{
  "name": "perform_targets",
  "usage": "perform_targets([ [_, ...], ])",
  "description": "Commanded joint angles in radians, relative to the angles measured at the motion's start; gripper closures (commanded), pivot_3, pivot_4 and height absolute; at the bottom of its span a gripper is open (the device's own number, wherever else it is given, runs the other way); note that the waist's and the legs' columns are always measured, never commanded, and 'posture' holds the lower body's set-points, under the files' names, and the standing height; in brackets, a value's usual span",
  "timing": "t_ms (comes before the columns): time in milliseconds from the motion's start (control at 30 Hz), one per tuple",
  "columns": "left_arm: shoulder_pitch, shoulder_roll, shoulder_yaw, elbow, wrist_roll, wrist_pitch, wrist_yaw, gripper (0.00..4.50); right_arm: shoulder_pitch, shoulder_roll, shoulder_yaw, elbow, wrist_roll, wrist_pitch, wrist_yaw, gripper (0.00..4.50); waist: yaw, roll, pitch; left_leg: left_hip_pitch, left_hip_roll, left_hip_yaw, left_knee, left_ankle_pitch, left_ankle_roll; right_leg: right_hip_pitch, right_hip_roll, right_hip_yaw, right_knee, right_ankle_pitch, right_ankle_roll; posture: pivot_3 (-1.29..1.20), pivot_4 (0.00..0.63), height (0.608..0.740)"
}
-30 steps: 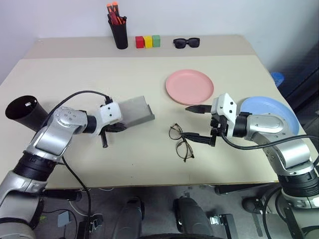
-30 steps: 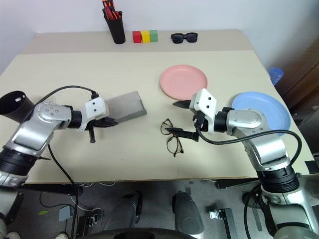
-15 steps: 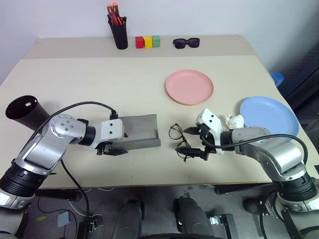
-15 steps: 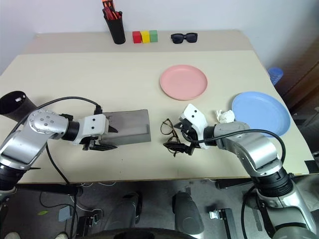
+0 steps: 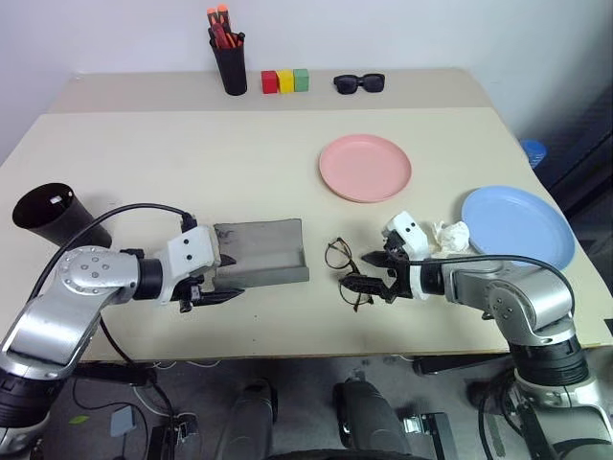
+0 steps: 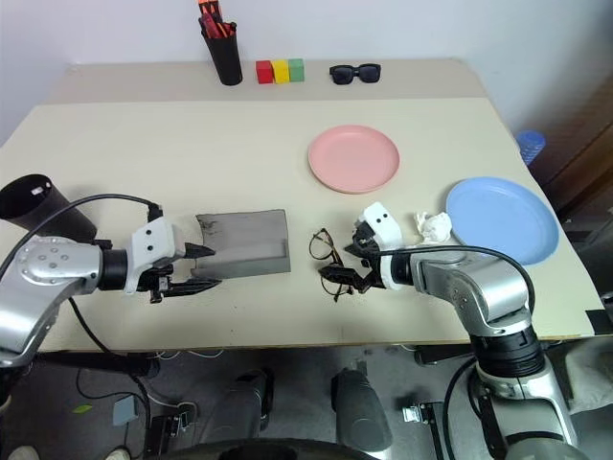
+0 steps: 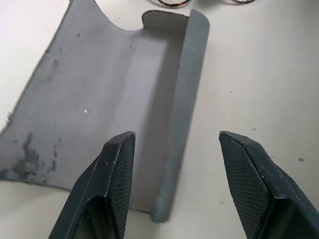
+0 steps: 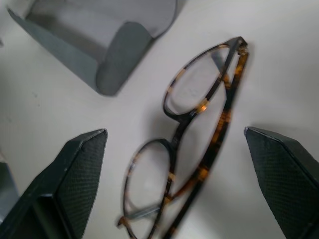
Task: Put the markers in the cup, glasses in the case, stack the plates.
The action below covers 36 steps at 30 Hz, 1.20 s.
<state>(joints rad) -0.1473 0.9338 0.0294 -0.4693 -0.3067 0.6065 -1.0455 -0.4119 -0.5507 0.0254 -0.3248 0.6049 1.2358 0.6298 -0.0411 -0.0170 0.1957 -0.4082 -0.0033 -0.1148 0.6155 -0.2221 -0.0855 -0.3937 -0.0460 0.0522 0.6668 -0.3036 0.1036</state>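
Note:
The grey case (image 5: pixel 261 251) lies open and flat on the table, pale inside up. My left gripper (image 6: pixel 199 268) is open at the case's left end; in the left wrist view one finger (image 7: pixel 117 179) is over the case (image 7: pixel 99 94) and the other over bare table. The glasses (image 5: pixel 337 255) lie just right of the case. My right gripper (image 5: pixel 367 271) is open low over them, and in the right wrist view its fingers (image 8: pixel 75 174) stand either side of the glasses (image 8: pixel 230 94). The pink plate (image 5: pixel 364 168) and blue plate (image 5: pixel 517 222) lie apart. The black cup (image 5: pixel 48 216) stands at far left. The markers are in the pen holder.
A slim black pen holder (image 5: pixel 230 65) with orange-capped pens, three coloured blocks (image 5: pixel 284 80) and black sunglasses (image 5: pixel 359 83) stand along the table's far edge. A crumpled white paper (image 5: pixel 450 235) lies beside the blue plate.
My left gripper let go of the case, which now lies open and flat, and drew back towards me. My right gripper rolled and sank until its fingers straddle the glasses.

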Motion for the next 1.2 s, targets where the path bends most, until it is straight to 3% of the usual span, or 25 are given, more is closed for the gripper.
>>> perform_targets([
  [33,0.057,0.012,0.053,-0.063,-0.016,0.020,0.033,1.78,-0.029,0.029,-0.046,0.003,0.039,0.047,-0.026,0.00,-0.001,0.000,0.000,0.000,0.000,0.000,0.000,0.000,0.000,0.000,0.000,0.000,0.000,0.000,0.000,0.00,0.150,0.740],
  [67,0.077,0.015,0.059,-0.072,-0.016,0.021,0.038,1.78,-0.035,0.040,-0.056,0.013,0.043,0.063,-0.038,0.00,-0.003,0.000,0.000,0.000,0.000,0.000,0.000,0.000,0.000,0.000,0.000,0.000,0.000,0.000,0.000,0.00,0.150,0.740],
  [167,0.125,0.019,0.082,-0.101,-0.024,0.028,0.052,1.70,-0.046,0.055,-0.067,0.036,0.037,0.085,-0.066,0.97,-0.003,0.000,0.000,0.000,0.000,0.000,0.000,0.000,0.000,0.000,0.000,0.000,0.000,0.000,0.000,0.00,0.150,0.740],
  [233,0.145,0.017,0.099,-0.119,-0.038,0.038,0.060,1.70,-0.057,0.071,-0.086,0.059,0.039,0.101,-0.086,1.81,-0.002,0.000,0.000,0.000,0.000,0.000,0.000,0.000,0.000,0.000,0.000,0.000,0.000,0.000,0.000,0.00,0.150,0.740],
  [400,0.173,0.017,0.116,-0.143,-0.061,0.055,0.075,1.70,-0.082,0.101,-0.121,0.090,0.057,0.135,-0.110,4.46,-0.003,0.000,0.000,0.000,0.000,0.000,0.000,0.000,0.000,0.000,0.000,0.000,0.000,0.000,0.000,0.00,0.150,0.740],
  [633,0.175,0.021,0.117,-0.147,-0.065,0.043,0.096,1.70,-0.091,0.108,-0.127,0.081,0.070,0.146,-0.127,4.46,-0.002,0.000,0.000,0.001,0.000,0.000,0.000,0.000,0.000,0.000,0.000,0.000,0.000,0.000,0.000,0.00,0.150,0.740],
  [767,0.104,-0.030,0.145,-0.087,-0.047,-0.014,0.171,1.70,-0.143,0.097,-0.104,0.025,0.084,0.119,-0.114,4.46,-0.002,0.001,0.000,0.001,0.000,0.000,0.000,0.000,0.000,0.000,0.000,0.000,0.000,0.000,0.000,0.00,0.150,0.740],
  [900,0.103,-0.076,0.266,0.001,-0.036,-0.125,0.225,1.70,-0.251,0.020,0.062,-0.059,0.026,-0.007,-0.027,4.46,-0.010,0.002,0.000,0.001,0.000,0.001,-0.001,0.000,0.001,-0.002,0.000,0.001,0.000,0.000,0.000,0.00,0.150,0.740],
  [1000,0.108,-0.096,0.295,0.022,-0.048,-0.157,0.227,1.70,-0.276,0.006,0.097,-0.051,0.017,-0.044,-0.003,4.46,-0.008,0.001,0.000,0.000,0.001,0.001,-0.002,0.000,0.001,-0.002,0.001,0.001,0.000,0.000,0.000,0.00,0.150,0.740],
  [1200,0.322,-0.143,0.454,0.016,-0.096,-0.212,0.176,1.70,-0.474,0.143,0.291,0.094,-0.061,-0.212,0.108,4.46,-0.027,0.001,0.000,0.000,0.001,0.005,-0.002,0.000,0.002,-0.004,-0.001,0.003,0.000,0.000,-0.001,0.00,0.150,0.740],
])
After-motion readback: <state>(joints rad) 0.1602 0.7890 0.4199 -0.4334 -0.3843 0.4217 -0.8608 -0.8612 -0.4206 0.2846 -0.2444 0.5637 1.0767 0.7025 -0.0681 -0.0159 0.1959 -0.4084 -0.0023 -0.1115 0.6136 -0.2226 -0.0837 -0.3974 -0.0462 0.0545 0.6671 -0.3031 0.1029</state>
